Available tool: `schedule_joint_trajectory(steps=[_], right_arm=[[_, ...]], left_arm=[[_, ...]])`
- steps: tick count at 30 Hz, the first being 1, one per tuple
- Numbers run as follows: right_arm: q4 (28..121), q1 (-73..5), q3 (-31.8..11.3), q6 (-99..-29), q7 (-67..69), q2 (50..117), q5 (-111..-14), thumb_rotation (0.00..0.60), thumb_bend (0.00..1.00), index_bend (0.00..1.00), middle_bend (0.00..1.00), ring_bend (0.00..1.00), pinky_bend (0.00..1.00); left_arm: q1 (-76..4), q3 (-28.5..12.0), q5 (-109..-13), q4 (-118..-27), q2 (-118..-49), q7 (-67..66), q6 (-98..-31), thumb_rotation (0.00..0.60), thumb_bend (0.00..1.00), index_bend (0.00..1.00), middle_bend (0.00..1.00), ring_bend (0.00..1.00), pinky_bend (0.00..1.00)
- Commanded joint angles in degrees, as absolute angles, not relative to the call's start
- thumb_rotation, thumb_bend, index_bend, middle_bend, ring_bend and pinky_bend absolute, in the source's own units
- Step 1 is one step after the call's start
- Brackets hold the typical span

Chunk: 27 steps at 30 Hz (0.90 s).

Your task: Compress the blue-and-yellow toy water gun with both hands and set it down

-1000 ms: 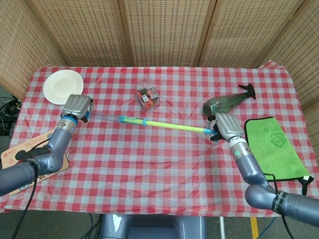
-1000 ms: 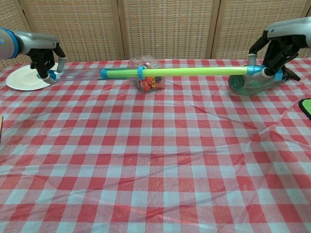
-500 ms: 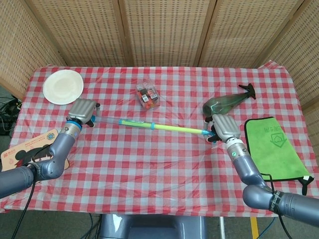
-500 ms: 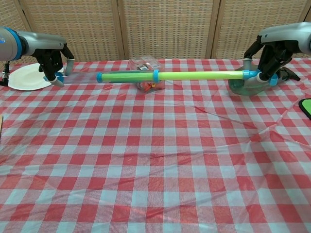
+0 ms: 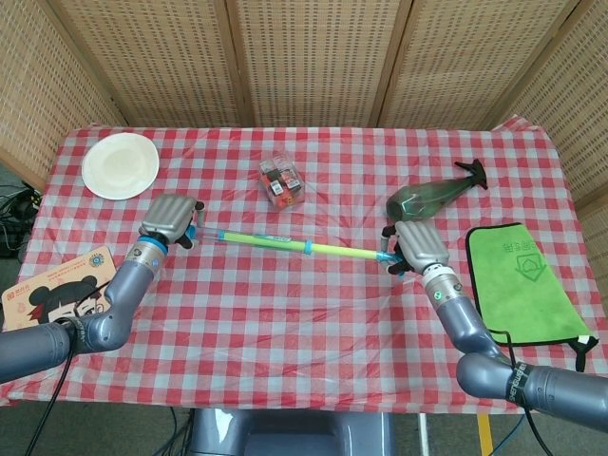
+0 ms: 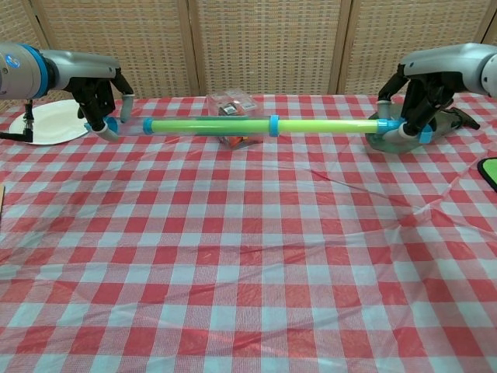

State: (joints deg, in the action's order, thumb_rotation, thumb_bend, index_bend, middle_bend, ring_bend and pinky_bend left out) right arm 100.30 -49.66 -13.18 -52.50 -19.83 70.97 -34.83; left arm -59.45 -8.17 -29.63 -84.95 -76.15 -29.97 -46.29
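Left to right, head view unless noted. White plate (image 5: 120, 165) sits at the table's 10 o'clock corner; a cartoon card (image 5: 52, 288) lies at approx 8 o'clock, partly under the left arm.

Left hand (image 5: 170, 218) grips the left end of the blue-and-yellow toy water gun (image 5: 285, 243), fingers curled round the blue cap. In chest view that hand (image 6: 101, 95) is wrapped on the end w/ fingers closed down over it.

The gun runs across mid-table, roughly 9 to 3 o'clock, tilted a bit toward the robot at the right end. Chest view shows the gun (image 6: 256, 125) held level above the cloth, a blue ring past its midpoint.

Clear box w/ small items (image 5: 282, 180) sits at 12 o'clock of the gun's middle, apart from it.

Right hand (image 5: 410, 245) clasps the gun's right end, fingers closed on the blue fitting; same in chest view (image 6: 413, 99).

Dark green bottle (image 5: 432, 195) lies on its side just at 12 o'clock of the right hand. Green cloth (image 5: 524, 282) lies at the table's 3–4 o'clock edge.
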Motion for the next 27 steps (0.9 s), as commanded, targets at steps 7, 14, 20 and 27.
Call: schedule_joint_trajectory(steps=[7,14,20,27], right_arm=[[100.64,-50.81,-12.24,-52.29,-21.08,72.1,-35.11,0.6,0.58,0.86,1.0,1.0,0.65],[100.57,-51.9,-11.73,-52.02,-22.06,73.17,-34.59,0.6,0.58,0.86,1.0,1.0,0.65],[99.94,-52.56,-11.41,-51.79,-22.34,74.08,-34.2,0.6,0.58,0.86,1.0,1.0,0.65],[97.66,-52.67,-11.02,-52.35,-22.05,75.56,-34.63,0.6,0.54,0.84,1.0,0.98,0.64]], left_arm=[[-60.2,-8.52,-27.45,-86.49,-77.73,-29.82,-47.39,0.6,0.34,0.65,0.76,0.68,0.58],[-60.81,-8.65,-26.24,-86.94,-78.69,-29.78,-47.68,0.6,0.34,0.65,0.76,0.68,0.58],[-61.02,-8.56,-25.76,-87.5,-78.8,-29.75,-48.02,0.6,0.34,0.65,0.76,0.68,0.58],[-61.05,-7.62,-24.7,-88.19,-78.07,-30.41,-48.0,0.6,0.33,0.61,0.71,0.66,0.53]])
